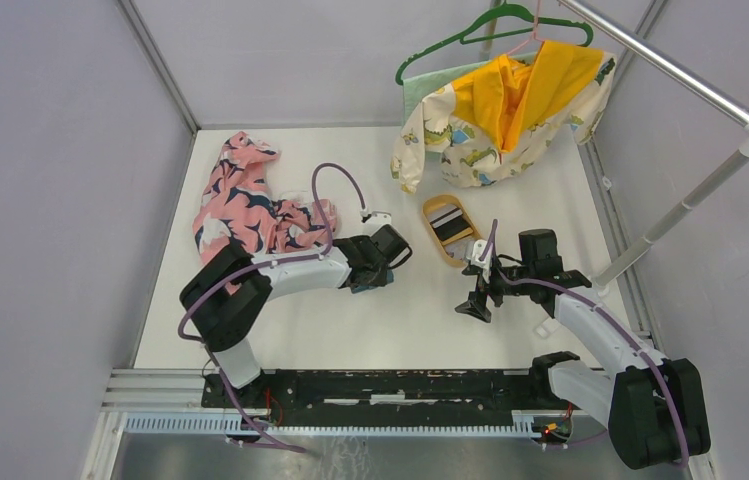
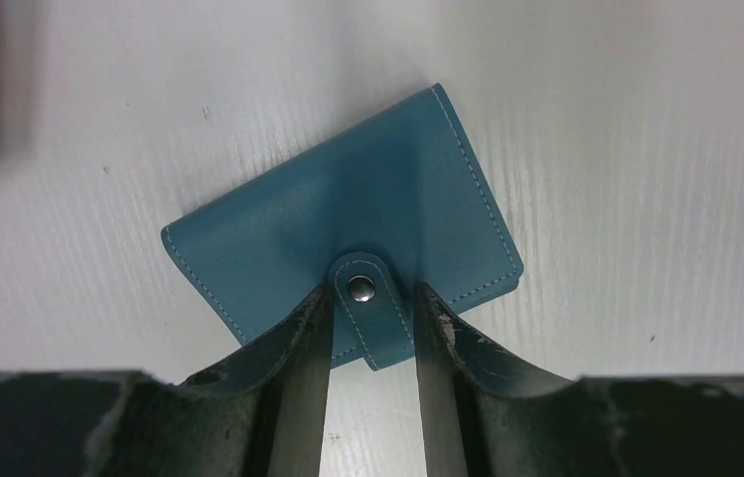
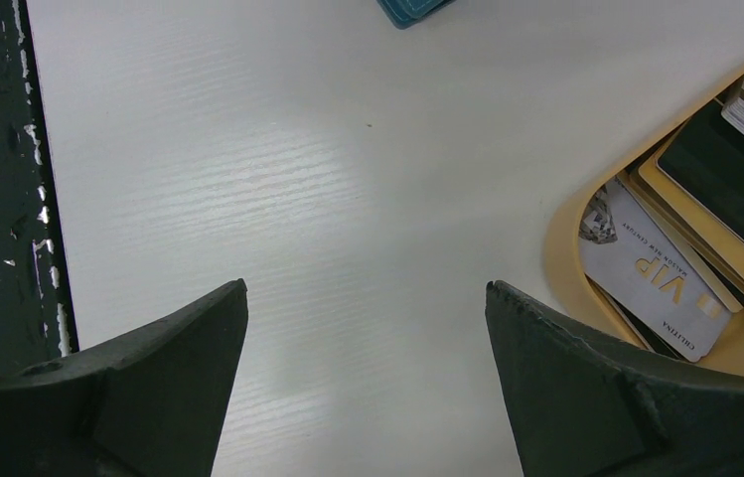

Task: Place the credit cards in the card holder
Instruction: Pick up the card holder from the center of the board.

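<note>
**A:** How do the jaws of the left gripper (image 2: 372, 298) stand?

**B:** They are partly apart, one on either side of the snap tab (image 2: 379, 333) and close against its edges. Whether they actually pinch it cannot be told. The wallet (image 2: 348, 209) spreads from them toward twelve o'clock. It lies flat on the table (image 2: 596, 149), folded, with the snap fastened.

**A:** And the right gripper (image 3: 366, 298)?

**B:** Its jaws are wide apart over bare table and hold nothing. The cards (image 3: 656, 273) sit overlapping in the tray (image 3: 561, 238) at three o'clock, and a corner of the wallet shows at twelve.

**A:** What could go wrong from here?

**B:** Nothing pins the wallet down. A tug on the tab would probably drag the whole wallet across the smooth table instead of popping the snap. The tab is also thin, so it might slip free of a loose grip.

**A:** And the cards?

**B:** They are leaning against one another, so the jaws could lift two at once. They could also catch the tray's rim and shove the tray away.
</note>
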`<state>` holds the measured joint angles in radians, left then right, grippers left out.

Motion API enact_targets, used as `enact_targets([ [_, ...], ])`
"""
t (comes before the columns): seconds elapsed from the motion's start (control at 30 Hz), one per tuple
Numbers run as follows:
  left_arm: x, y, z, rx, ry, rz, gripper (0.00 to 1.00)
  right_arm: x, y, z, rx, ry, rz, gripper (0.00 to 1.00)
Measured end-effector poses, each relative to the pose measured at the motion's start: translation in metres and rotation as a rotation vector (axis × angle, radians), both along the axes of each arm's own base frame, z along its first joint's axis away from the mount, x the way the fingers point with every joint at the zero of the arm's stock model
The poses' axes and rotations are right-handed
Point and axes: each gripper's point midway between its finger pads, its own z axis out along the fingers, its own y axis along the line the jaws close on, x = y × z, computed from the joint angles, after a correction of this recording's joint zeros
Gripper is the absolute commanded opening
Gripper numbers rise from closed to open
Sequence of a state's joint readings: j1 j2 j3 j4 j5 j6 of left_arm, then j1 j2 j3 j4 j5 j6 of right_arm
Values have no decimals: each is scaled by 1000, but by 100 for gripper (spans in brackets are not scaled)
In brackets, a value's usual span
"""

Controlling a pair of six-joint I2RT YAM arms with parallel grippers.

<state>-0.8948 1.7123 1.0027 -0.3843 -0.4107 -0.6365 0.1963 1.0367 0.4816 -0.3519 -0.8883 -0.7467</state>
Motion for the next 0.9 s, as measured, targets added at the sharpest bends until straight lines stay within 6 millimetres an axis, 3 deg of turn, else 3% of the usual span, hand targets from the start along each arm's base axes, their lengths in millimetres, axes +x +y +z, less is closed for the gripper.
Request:
enact_targets([
  [0.27, 1, -3, -1, 25, -24, 39, 32, 0, 0, 0, -2, -3, -2, 95],
  [0.5, -2, -6, -3, 22, -34, 44, 2, 0, 0, 1, -2, -5, -2, 95],
  [0.7, -7, -12, -1, 28, -80, 21, 2, -1, 2, 2, 10, -1, 8, 95],
  [0.9, -45, -39, 4, -2, -134, -136, 2, -7, 8, 3, 42, 21, 42, 95],
])
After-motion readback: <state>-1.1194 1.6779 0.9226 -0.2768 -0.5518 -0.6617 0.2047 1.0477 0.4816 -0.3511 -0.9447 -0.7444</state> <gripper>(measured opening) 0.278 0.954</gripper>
